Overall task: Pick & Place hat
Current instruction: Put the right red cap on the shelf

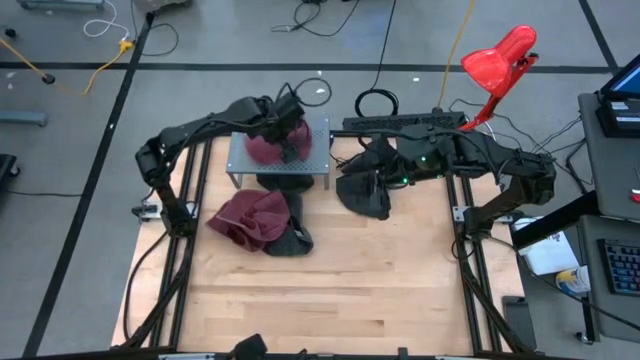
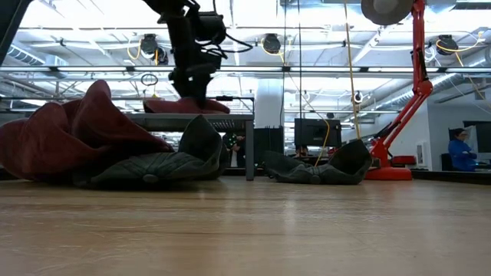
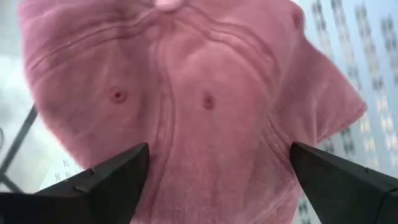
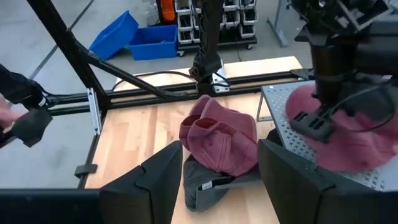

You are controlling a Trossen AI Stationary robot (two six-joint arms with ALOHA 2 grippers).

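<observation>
One red hat [image 1: 272, 150] lies on the far rack [image 1: 240, 158] under the left gripper [image 1: 290, 152], jaws open and empty, while hats [image 1: 252, 217] remain on the bench [image 1: 330, 280]; right gripper [image 1: 375, 180] waits open.

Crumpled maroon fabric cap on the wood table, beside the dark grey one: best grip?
Pinch a raised fold at the top of the crumpled maroon fabric cap, coming straight down. It lies bunched with ridges standing up, seen in the low view, and its low edge overlaps the dark grey cap, so a side approach risks catching both.
</observation>
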